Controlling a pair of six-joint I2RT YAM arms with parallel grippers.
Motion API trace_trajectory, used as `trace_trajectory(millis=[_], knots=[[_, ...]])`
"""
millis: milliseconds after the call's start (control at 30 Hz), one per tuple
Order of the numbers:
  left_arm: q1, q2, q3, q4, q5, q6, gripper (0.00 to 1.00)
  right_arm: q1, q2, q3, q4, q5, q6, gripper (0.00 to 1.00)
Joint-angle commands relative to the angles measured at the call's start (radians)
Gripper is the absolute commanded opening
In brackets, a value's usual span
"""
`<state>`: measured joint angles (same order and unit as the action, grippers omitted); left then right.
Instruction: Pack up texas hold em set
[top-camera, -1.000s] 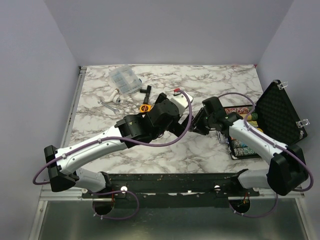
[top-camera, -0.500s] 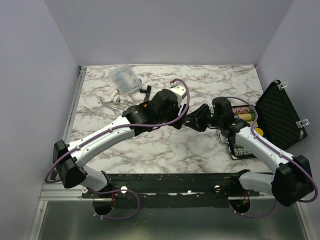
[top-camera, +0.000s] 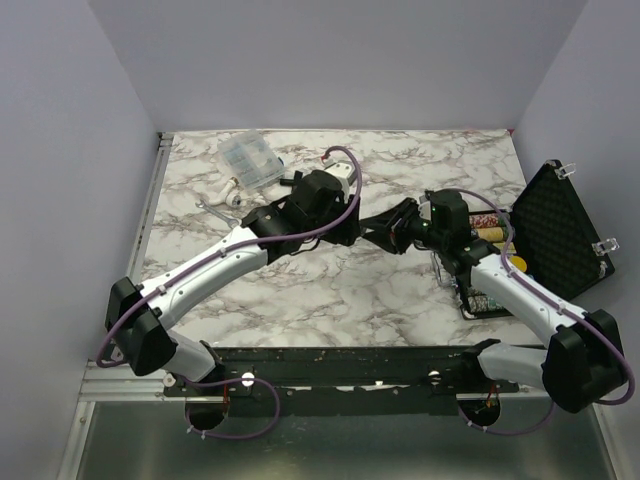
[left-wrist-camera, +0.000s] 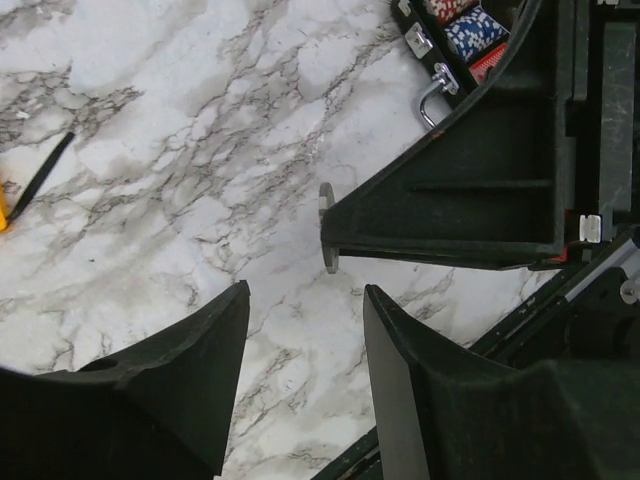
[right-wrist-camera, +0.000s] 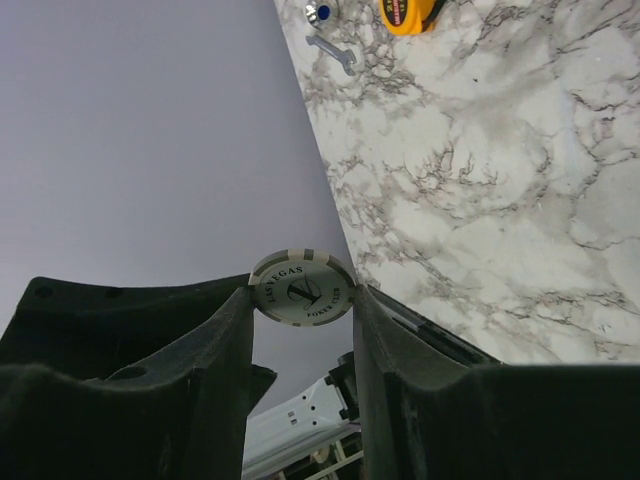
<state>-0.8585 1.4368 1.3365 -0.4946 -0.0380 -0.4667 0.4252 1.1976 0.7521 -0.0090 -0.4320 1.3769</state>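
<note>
Two arms: both reach over the middle of the table with wrists facing each other, fingertips near but apart.
Right gripper (right-wrist-camera: 303, 291): clamped on a poker chip (right-wrist-camera: 302, 287), pinched by its rim at the very fingertips, face turned to the wrist camera.
Chip detail: white with grey edge marks, printed "LAS VEGAS" and "POKER CLUB". It is held in the air above the table. From the left wrist view it shows edge-on, just beyond the left fingers.
Left gripper (left-wrist-camera: 305, 292): spread apart, nothing between the fingers, bare marble under the gap.
Briefcase (top-camera: 560, 232): black, at the right edge of the table. The lid is raised and leans right, with egg-crate foam lining showing.
Chip rows (left-wrist-camera: 470, 28): blue-and-white and red-and-white stacks lying in the case base, a metal latch on the rim beside them.
Yellow disc (top-camera: 518, 264): in the open case, close to the lid.
Table (top-camera: 330, 290): white marble pattern with grey veins, matte. A black bar runs along the near edge where the arm bases sit.
Walls (top-camera: 330, 60): plain pale lilac-grey on the left, back and right sides.
Far-left corner: clear plastic box (top-camera: 248, 160) near the back edge, small wrench (right-wrist-camera: 330, 52) and orange tape measure (right-wrist-camera: 410, 12) nearer the middle, well apart from the case.
</note>
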Motion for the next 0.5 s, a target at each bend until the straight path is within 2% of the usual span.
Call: trace_trajectory(millis=[0,167,467], knots=[[-0.002,0.039,0.011,0.028,0.071,-0.035,0.46,-0.006,0.023,-0.005,0.097,-0.048,0.04,0.01],[0.001,0.075,0.04,0.027,0.064,-0.036,0.4,-0.005,0.042,0.01,0.118,-0.057,0.045,0.01],[0.001,0.12,0.086,0.006,-0.042,-0.033,0.3,-0.006,0.065,-0.002,0.158,-0.07,0.06,0.01]])
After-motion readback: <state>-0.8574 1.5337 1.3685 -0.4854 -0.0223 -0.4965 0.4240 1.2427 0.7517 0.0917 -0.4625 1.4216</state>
